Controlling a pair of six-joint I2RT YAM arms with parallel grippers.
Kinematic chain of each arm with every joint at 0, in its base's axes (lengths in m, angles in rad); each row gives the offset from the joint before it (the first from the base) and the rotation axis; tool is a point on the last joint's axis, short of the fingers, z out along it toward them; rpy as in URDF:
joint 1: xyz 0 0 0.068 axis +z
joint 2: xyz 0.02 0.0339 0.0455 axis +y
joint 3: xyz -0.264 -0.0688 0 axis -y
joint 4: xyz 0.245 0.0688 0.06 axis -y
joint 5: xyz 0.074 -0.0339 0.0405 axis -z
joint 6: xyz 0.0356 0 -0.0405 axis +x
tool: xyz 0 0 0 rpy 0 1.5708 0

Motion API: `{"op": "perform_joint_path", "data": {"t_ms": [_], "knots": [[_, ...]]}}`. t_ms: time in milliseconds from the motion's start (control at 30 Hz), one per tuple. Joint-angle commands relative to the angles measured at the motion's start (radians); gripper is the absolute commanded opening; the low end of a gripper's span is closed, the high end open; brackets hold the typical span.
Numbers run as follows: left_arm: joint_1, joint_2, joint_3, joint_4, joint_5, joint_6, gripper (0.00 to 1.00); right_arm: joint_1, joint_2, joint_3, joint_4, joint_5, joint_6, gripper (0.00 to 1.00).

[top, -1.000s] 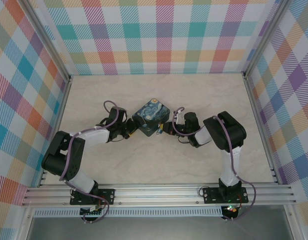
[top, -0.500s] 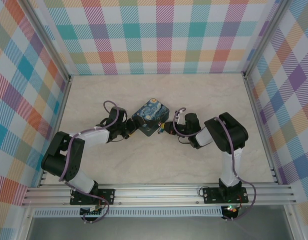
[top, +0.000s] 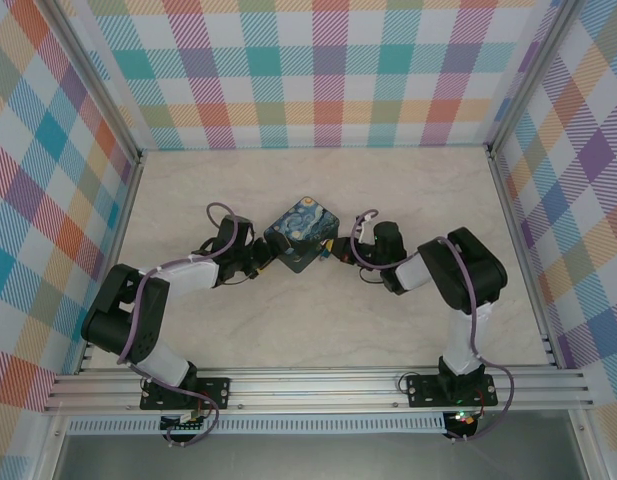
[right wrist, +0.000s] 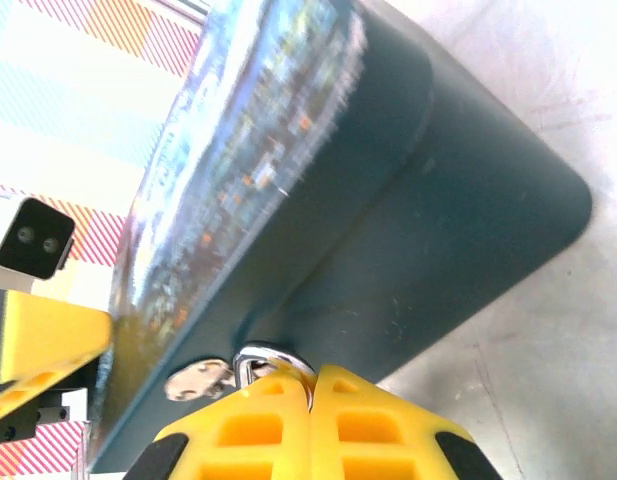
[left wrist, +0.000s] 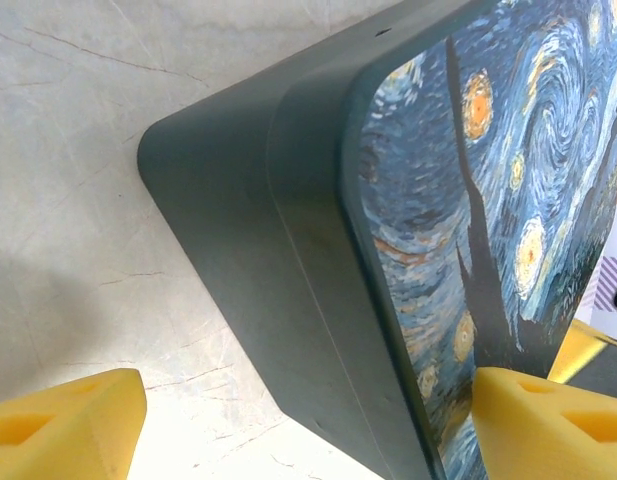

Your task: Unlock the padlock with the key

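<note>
Two-handed now: L gripper (left wrist: 308, 425) spread wide across box (left wrist: 288, 250) corner, R gripper (right wrist: 311, 392) clamped tight on padlock (right wrist: 273, 357) shackle at box edge.

Box (top: 302, 235) mid-table (top: 288, 320); left hand (top: 259, 262) at its left; padlock (right wrist: 273, 360), right hand (top: 334, 252) at right.

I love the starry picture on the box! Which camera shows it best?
The left wrist camera: the box is close and sharp, so its swirls and yellow stars show clearly. The top camera shows the whole lid, but small. The right wrist camera sees it slanted and blurry.
</note>
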Motion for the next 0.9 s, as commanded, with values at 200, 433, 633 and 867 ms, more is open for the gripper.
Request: {"op": "perform_joint_path", "data": {"t_ms": [200, 433, 633, 867], "knots": [[0.030, -0.021, -0.032, -0.121, -0.083, 0.013, 0.85, -0.019, -0.191, -0.057, -0.211, 0.023, -0.140, 0.04], [0.064, -0.022, 0.014, -0.150, -0.079, 0.055, 0.87, -0.013, -0.401, -0.088, -0.593, 0.008, -0.245, 0.05], [0.065, -0.157, -0.004, -0.129, -0.130, 0.086, 0.96, 0.019, -0.547, -0.135, -0.824, 0.039, -0.277, 0.05], [0.073, -0.373, -0.049, -0.148, -0.229, 0.116, 1.00, 0.100, -0.584, -0.095, -1.077, 0.112, -0.257, 0.05]]}}
